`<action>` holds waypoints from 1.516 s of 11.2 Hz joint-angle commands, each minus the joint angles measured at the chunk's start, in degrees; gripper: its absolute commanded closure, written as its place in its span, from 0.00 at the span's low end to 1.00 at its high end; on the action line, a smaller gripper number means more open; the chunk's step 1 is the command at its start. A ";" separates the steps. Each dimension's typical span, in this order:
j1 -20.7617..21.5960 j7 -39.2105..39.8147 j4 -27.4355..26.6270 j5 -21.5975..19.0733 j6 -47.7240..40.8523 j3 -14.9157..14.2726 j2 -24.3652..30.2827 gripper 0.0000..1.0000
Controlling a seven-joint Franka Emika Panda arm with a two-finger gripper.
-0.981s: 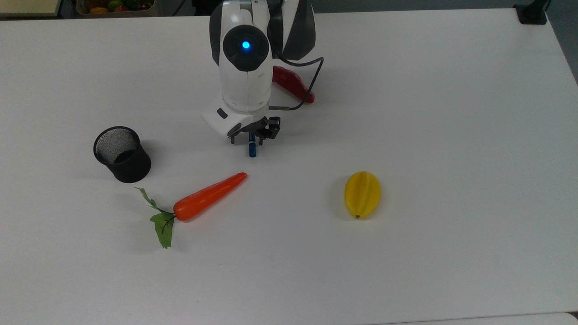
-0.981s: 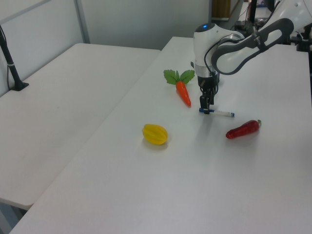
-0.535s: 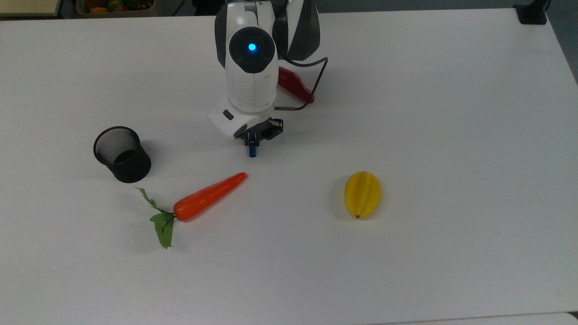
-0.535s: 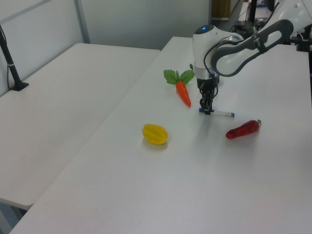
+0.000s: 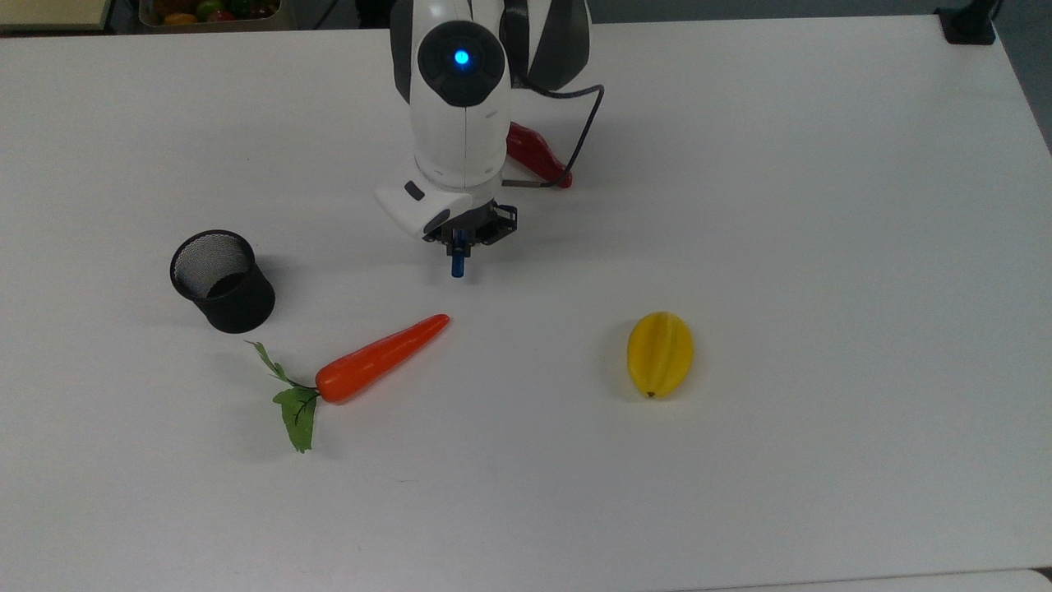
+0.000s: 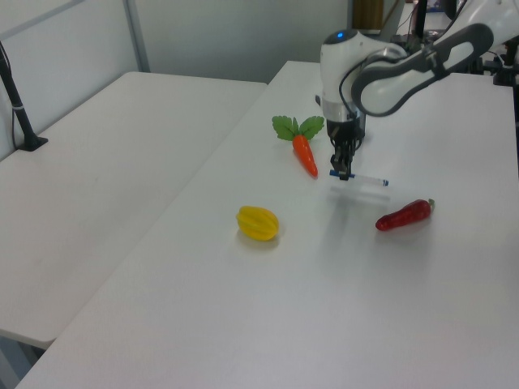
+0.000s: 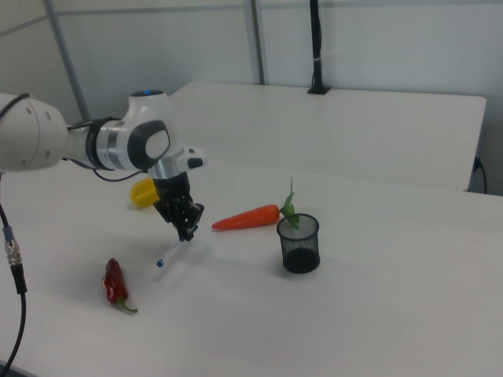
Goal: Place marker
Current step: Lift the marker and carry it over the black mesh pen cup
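— One end of the marker (image 6: 358, 178) is sitting between the fingers of the gripper (image 6: 341, 171); they are clamping its blue-capped end, and the white barrel is sticking out level, just clear of the table (image 5: 822, 247).

— Which way is it pointing?

— In the left view the barrel is running from the gripper toward the left view's right, toward the red pepper (image 6: 403, 215). In the top view only the blue cap is poking out below the wrist.

— And the mesh cup (image 5: 222, 280)?

— It is standing well apart, toward the top view's left, past the carrot (image 5: 380, 358). If that is the goal, I judge the barrel is needing a tilt to upright first.
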State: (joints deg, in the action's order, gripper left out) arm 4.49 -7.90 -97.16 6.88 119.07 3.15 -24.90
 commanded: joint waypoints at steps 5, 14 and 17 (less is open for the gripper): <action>-0.36 -0.72 9.25 -0.91 -16.40 -1.03 7.59 0.89; -11.25 1.31 10.32 -0.73 -5.37 -6.14 6.89 0.89; -15.12 0.79 9.62 -0.64 8.85 -6.14 5.22 0.88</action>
State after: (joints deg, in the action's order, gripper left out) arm -8.84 -7.32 -87.36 6.91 119.17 -2.77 -18.25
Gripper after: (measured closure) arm 0.824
